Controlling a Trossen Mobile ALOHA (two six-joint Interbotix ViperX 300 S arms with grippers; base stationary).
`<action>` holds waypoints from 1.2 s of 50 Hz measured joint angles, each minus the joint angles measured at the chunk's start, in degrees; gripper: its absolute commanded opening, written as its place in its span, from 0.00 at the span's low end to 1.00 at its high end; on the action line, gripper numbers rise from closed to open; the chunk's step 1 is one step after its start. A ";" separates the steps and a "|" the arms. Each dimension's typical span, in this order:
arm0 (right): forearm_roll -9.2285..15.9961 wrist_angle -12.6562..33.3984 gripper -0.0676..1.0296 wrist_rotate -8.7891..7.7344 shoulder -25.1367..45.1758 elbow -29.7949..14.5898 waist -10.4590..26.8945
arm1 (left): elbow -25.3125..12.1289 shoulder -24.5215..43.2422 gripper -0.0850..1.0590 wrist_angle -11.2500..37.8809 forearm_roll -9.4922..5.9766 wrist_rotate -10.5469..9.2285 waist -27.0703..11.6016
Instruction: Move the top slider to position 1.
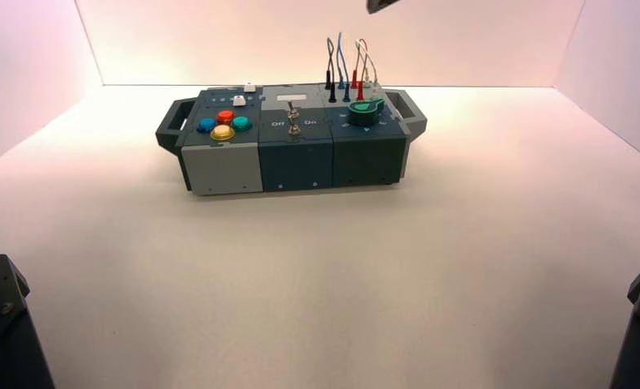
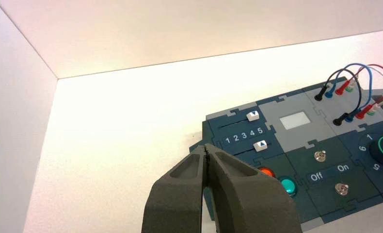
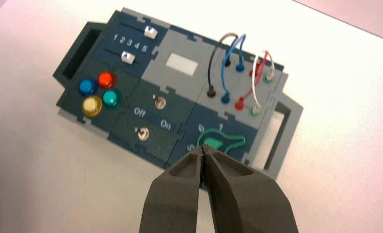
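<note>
Smooth pale desk (image 1: 325,275), plain whitish walls (image 1: 300,40) across the upper frame; left tool (image 2: 205,146) and right tool (image 3: 203,147) clenched.

A lab-style test bay, as I see it from my station
I take this for a robotics lab set-up: a pale, bare-surfaced worktop (image 1: 325,267) runs back to a plain wall (image 1: 244,40), with another wall (image 1: 612,81) at the right, closing it in like a booth. On it sits a modular control box (image 1: 296,166) with interlocking dark and grey panels, a handle at each end, coloured buttons (image 3: 92,105), sliders (image 3: 151,32) along a printed 1 to 5 scale, toggle switches (image 3: 160,102) by "Off" and "On", a green knob (image 1: 364,113) and looped jumper wires (image 3: 224,68). Dark robot arm parts (image 1: 5,324) reach in at both near corners.
</note>
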 measured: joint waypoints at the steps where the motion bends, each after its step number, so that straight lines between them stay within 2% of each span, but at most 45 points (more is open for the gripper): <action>1: 0.00 0.09 0.04 0.00 0.44 -0.44 0.00 | 0.00 0.09 0.05 0.00 0.00 -0.09 -0.09; 10: 0.09 0.62 0.04 0.09 5.19 -4.75 0.62 | -0.97 1.49 0.05 -0.18 -0.09 -0.44 -0.09; 11: 0.00 1.05 0.04 0.00 6.94 -6.50 0.62 | -1.76 2.20 0.05 -0.26 0.00 -0.44 -0.09; 23: 0.00 3.87 0.04 -0.09 13.71 -13.01 0.62 | -6.15 7.12 0.05 -0.26 -0.09 -0.44 0.00; 31: 0.00 4.13 0.04 -0.09 14.94 -14.33 0.62 | -8.00 10.90 0.05 -0.26 -0.09 -0.44 -0.44; 45: -0.18 4.31 0.04 -0.09 15.56 -15.47 0.44 | -11.95 18.11 0.05 0.00 0.00 -0.44 -3.96; 52: -0.18 4.22 0.04 -0.18 15.56 -15.47 0.44 | -15.21 22.32 0.05 0.00 -0.09 -0.44 -5.63; 60: -0.18 4.48 0.04 -0.18 15.47 -15.47 0.26 | -20.65 29.53 0.05 0.09 -0.09 -0.44 -7.91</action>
